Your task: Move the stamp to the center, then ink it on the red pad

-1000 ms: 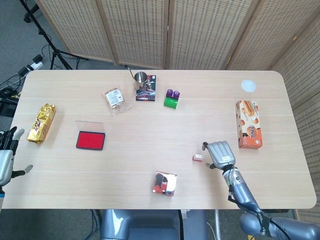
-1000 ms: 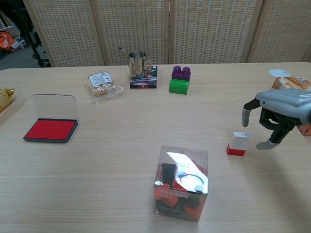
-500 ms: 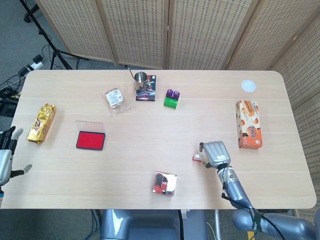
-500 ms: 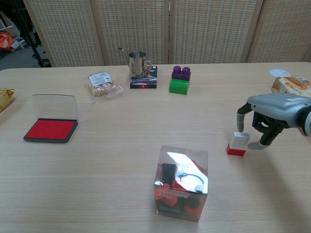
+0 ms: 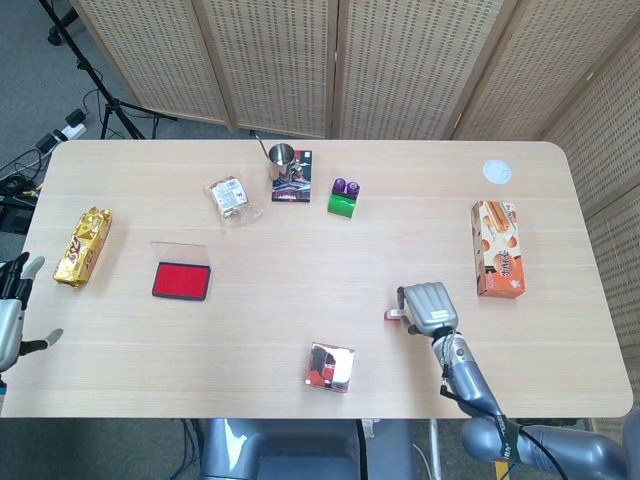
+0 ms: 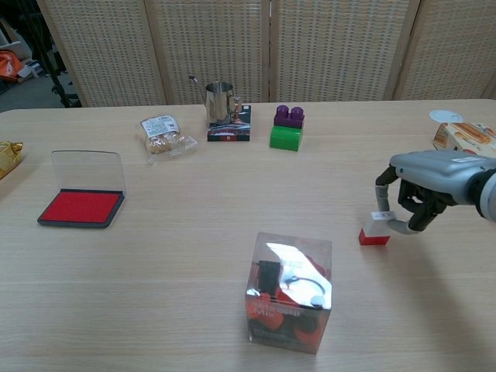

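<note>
Nearest, the clear gift box (image 6: 288,292) is sitting near the bench (image 5: 300,290) front edge. Just beyond, the right hand (image 6: 422,190) is pinching the stamp (image 6: 377,229), upright with red base down, its top visible between fingertips (image 6: 381,182). The left hand (image 5: 12,310), cut off at the bench's left edge, is hanging released, fingers apart. Open bench is lying between stamp and the far-left red ink pad (image 6: 80,207), lid (image 6: 87,170) raised.
</note>
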{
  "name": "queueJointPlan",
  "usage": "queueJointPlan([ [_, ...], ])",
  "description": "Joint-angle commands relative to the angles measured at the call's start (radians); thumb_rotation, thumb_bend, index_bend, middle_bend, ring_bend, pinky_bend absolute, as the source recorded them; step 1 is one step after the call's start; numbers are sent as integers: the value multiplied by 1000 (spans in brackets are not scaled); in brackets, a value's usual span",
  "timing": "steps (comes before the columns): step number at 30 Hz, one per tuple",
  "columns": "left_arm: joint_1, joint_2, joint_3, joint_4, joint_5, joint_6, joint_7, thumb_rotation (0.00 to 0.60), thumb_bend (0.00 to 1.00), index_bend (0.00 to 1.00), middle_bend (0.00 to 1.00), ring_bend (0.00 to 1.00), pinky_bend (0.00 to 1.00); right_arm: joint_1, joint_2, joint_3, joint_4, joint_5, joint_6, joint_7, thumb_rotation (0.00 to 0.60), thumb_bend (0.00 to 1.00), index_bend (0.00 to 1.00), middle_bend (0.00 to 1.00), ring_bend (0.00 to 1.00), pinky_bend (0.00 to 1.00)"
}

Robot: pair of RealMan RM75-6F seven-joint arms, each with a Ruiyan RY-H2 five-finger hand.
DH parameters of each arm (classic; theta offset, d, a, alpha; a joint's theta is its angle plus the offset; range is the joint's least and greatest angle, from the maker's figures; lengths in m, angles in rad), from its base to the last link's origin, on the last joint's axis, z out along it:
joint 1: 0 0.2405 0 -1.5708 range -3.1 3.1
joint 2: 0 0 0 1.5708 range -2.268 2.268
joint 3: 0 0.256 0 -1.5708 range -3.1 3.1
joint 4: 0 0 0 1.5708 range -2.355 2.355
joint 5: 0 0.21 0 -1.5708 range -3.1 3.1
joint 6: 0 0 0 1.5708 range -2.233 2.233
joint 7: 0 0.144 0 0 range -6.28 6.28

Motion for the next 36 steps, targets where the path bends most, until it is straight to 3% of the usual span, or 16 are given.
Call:
queueJointPlan([
  [1,0,0,0,0,0,-1,-1,600,0,0,0,0,0,4,-3,5,-8,-8,3,11,600,419,535,891,934,1000],
  [10,-2,4,-1,-1,-4,-6,-7,600,0,0,0,0,0,76,-11,76,-106,46,46,-67,600,441,536,891,934,1000],
  [20,-6,15,-8,1,-21,-21,-33,600,0,0,0,0,0,260,-179,169,-137,305,170,-327,600,466,536,891,934,1000],
  [27,-18,13,-1,11,-27,-55,-37,600,0,0,0,0,0,387,-352,226,-66,404,283,-451,600,466,535,891,934,1000],
  [36,-22,24,-4,14,-36,-73,-69,600,0,0,0,0,0,435,-431,247,43,432,278,-464,600,466,536,891,934,1000],
])
